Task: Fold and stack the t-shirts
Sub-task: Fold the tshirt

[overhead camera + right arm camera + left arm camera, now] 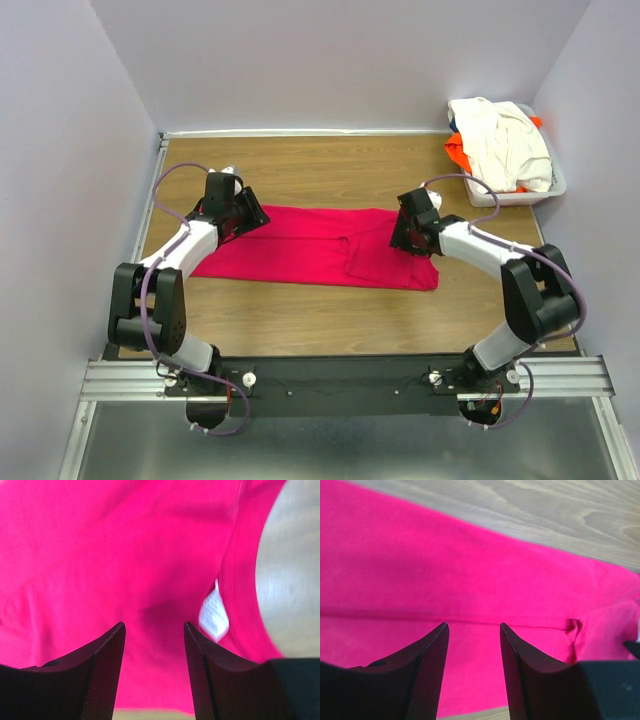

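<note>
The crimson-pink t-shirt (315, 247) lies folded lengthwise into a long strip across the middle of the table. My left gripper (243, 215) is open just above its left end; the left wrist view shows the cloth (470, 580) with a fold line between the open fingers. My right gripper (408, 235) is open just above the shirt's right end; the right wrist view shows pink cloth (125, 555) and a white label (214, 615) near the neck opening. The cream-white t-shirt (505, 138) and the orange t-shirt (458, 153) lie heaped in the basket.
A white plastic basket (520, 195) stands at the back right corner of the wooden table (300, 310). Grey walls close in the back and both sides. A metal rail runs along the near edge.
</note>
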`<control>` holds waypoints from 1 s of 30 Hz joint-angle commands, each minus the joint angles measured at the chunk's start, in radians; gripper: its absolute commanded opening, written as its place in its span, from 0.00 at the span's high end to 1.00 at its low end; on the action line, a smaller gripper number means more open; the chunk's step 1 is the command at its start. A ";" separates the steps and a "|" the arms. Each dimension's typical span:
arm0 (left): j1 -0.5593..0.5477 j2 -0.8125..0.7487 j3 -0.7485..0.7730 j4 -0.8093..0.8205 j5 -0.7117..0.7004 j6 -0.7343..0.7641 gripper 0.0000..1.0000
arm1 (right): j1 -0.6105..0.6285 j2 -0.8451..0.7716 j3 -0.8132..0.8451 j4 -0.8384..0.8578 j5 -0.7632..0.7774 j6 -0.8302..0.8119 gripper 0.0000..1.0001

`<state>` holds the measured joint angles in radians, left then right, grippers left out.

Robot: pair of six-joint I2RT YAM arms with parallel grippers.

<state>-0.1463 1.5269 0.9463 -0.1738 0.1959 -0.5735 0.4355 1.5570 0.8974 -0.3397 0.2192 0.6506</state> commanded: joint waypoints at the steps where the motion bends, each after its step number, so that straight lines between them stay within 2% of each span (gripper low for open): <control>1: -0.010 -0.077 -0.069 0.000 -0.090 -0.080 0.47 | -0.036 0.124 0.098 0.004 0.097 0.017 0.42; 5: -0.029 -0.103 -0.127 -0.004 -0.145 -0.126 0.47 | -0.084 0.253 0.198 0.007 0.083 -0.023 0.42; 10: -0.041 -0.111 -0.152 0.008 -0.148 -0.164 0.47 | -0.135 0.414 0.362 0.005 0.045 -0.092 0.42; 14: -0.062 -0.091 -0.149 0.025 -0.138 -0.186 0.47 | -0.159 0.580 0.570 0.004 0.009 -0.163 0.42; 18: -0.110 -0.041 -0.121 0.036 -0.176 -0.198 0.48 | -0.159 0.783 0.869 -0.019 -0.086 -0.227 0.42; 21: -0.142 0.008 -0.103 0.034 -0.187 -0.198 0.48 | -0.161 0.853 1.012 -0.076 -0.141 -0.241 0.41; 22: -0.151 0.016 -0.101 0.034 -0.188 -0.201 0.48 | -0.161 0.847 1.018 -0.079 -0.138 -0.243 0.41; 26: -0.188 0.059 -0.103 0.036 -0.254 -0.216 0.49 | -0.159 0.760 0.986 -0.081 -0.093 -0.244 0.31; 30: -0.223 0.116 -0.104 0.036 -0.305 -0.226 0.50 | -0.159 0.631 0.902 -0.082 -0.009 -0.221 0.28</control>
<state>-0.3447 1.6024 0.8284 -0.1471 -0.0193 -0.7773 0.2729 2.3268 1.8652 -0.3702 0.1448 0.4252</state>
